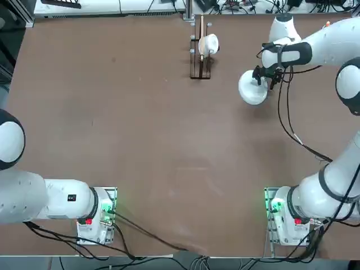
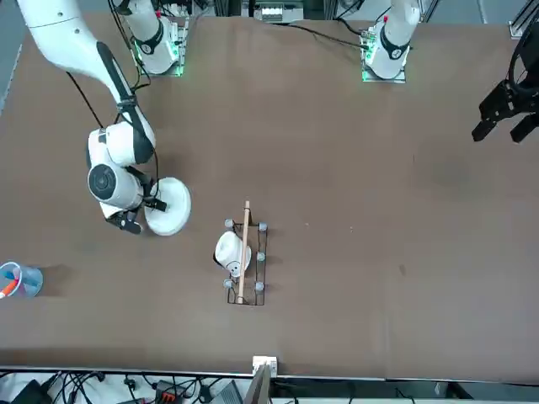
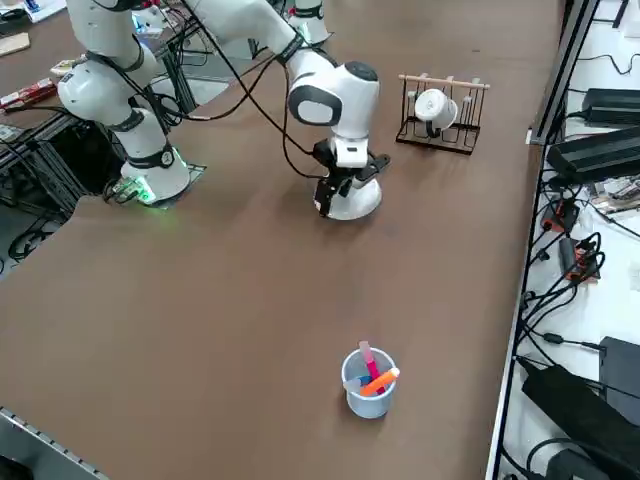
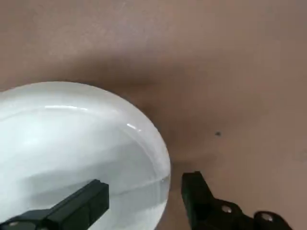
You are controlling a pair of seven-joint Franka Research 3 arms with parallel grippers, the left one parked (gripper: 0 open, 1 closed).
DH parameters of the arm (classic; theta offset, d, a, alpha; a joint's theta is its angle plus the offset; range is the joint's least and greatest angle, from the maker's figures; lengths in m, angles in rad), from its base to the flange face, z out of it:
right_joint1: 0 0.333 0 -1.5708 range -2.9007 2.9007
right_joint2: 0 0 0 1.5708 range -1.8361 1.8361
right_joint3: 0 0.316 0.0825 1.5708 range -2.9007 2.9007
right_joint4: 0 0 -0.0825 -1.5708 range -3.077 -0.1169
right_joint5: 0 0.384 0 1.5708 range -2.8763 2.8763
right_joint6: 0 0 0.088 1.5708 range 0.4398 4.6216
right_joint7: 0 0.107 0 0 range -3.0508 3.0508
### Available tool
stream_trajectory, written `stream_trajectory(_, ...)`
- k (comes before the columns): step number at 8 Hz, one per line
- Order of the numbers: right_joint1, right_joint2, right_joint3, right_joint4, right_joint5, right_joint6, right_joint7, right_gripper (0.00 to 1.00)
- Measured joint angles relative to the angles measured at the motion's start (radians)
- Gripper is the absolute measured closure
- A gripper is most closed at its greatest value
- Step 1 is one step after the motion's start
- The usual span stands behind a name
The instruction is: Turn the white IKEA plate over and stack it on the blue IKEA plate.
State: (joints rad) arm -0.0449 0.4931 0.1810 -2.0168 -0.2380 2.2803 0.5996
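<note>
The white IKEA plate [image 1: 252,90] lies flat on the brown table, far right in the top view, and also shows as the plate [image 2: 168,206] [image 3: 360,200] [image 4: 72,139] in the other views. My right gripper [image 1: 264,76] [image 2: 139,215] [image 3: 335,195] [image 4: 144,189] is low at the plate's edge and open. In the wrist view its jaws straddle the rim, with one finger [image 4: 81,206] over the plate and the other finger [image 4: 196,191] outside it above the table. Nothing is gripped. The blue IKEA plate is out of view.
A small wooden rack [image 1: 201,56] [image 2: 244,252] [image 3: 440,110] holding a white cup [image 1: 210,44] stands at the table's far edge, left of the plate. A translucent blue cup [image 3: 368,382] [image 2: 21,279] with coloured pens stands further right. A black cable [image 1: 289,124] hangs from the arm.
</note>
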Motion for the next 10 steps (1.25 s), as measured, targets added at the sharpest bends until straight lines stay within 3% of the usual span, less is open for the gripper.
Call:
stream_trajectory(3,0.013,-0.012,0.004,0.008,0.000,-0.018,0.025,0.00)
stream_trajectory(5,0.013,-0.060,0.023,0.064,0.045,-0.125,0.026,0.00)
stream_trajectory(7,0.015,-0.138,0.047,0.168,0.112,-0.269,-0.032,0.00)
stream_trajectory(10,-0.003,-0.195,0.042,0.434,0.190,-0.572,-0.289,0.00)
